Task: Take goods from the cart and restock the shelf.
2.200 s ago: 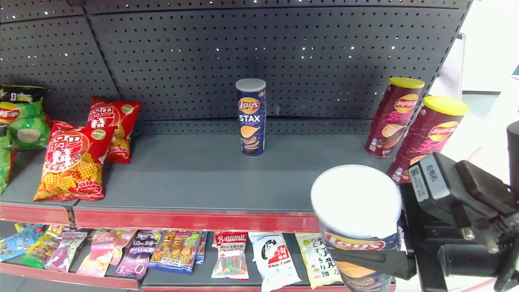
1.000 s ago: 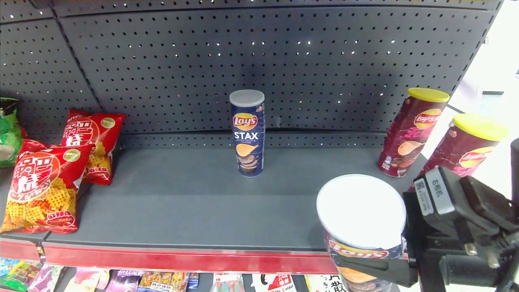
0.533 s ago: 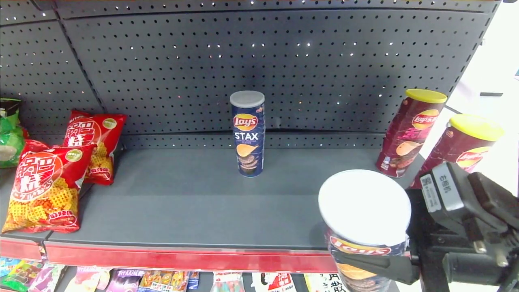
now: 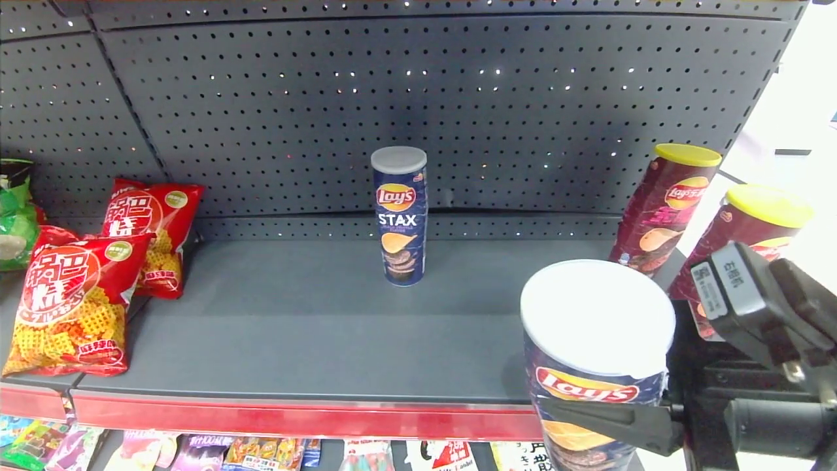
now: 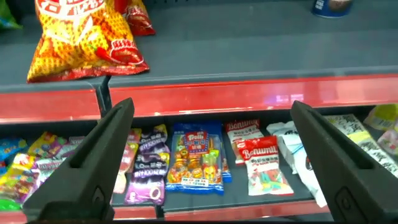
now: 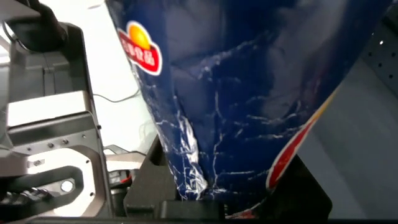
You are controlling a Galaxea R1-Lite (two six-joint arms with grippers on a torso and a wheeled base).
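Two blue chip tubes: a grey-lidded tube (image 4: 399, 216) stands upright on the smooth grey shelf (image 4: 294, 327), and a white-lidded tube (image 4: 592, 353) sits clenched in the right hand (image 4: 605, 422) at the shelf's front edge. Two glossy maroon tubes (image 4: 664, 203) (image 4: 745, 235), two crinkly red bags (image 4: 72, 301) (image 4: 153, 229). Left hand (image 5: 211, 109) gapes, released.

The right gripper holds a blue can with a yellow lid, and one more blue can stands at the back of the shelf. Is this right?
One thing is wrong: in the head view the held can in the right gripper has a white lid, not yellow. The rest holds.
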